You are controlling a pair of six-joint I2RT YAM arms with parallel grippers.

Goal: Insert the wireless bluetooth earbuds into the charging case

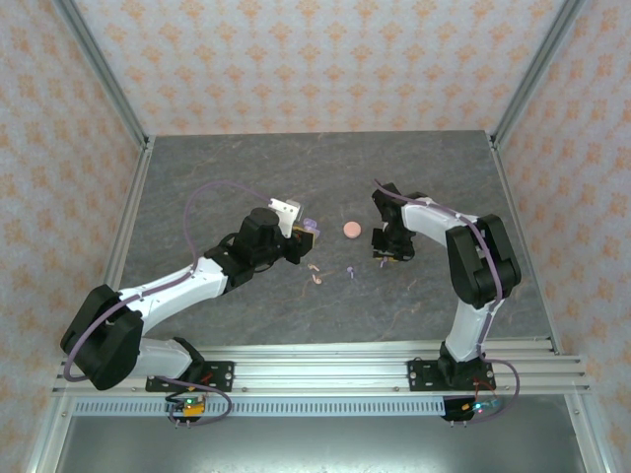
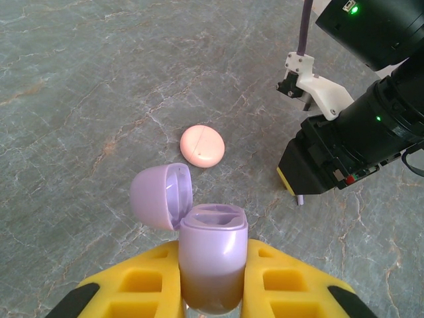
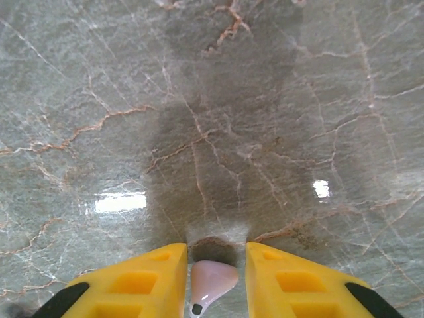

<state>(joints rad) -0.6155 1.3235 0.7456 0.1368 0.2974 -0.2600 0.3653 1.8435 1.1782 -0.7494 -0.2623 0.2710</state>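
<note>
Handover in the making: the right gripper (image 3: pixel 217 255) has its jaws at a narrow gap and, by the look of it, closing on a lilac earbud (image 3: pixel 213 278), not yet gripped. The bud sits low between the yellow fingers (image 3: pixel 146 278), its long axis roughly along them (which end is the stem is hard to make out). Off to that gripper's left, the left gripper (image 2: pixel 212 265) is clamped tight on the body of the lilac charging case (image 2: pixel 212 232). The case's lid (image 2: pixel 161 195) stands open to one side and its two wells (image 2: pixel 213 215) are bare, facing upward as far as the left wrist view shows. Between the two tools, roughly midway, a closed pink case (image 1: pixel 350 230) lies on the table (image 1: pixel 246 177). Three loose buds rest on the near side of both grippers, toward the arm bases: two pale pink buds (image 1: pixel 317 279) and one lilac bud (image 1: pixel 350 273). The coming move looks to turn on a single sideways crossing. Once gripped, the bud must travel leftward from the right gripper, past the pink case, and come down over the open wells with its axis turned to match them. The right arm will carry the bud; the left need only hold the case steady, open side up
</note>
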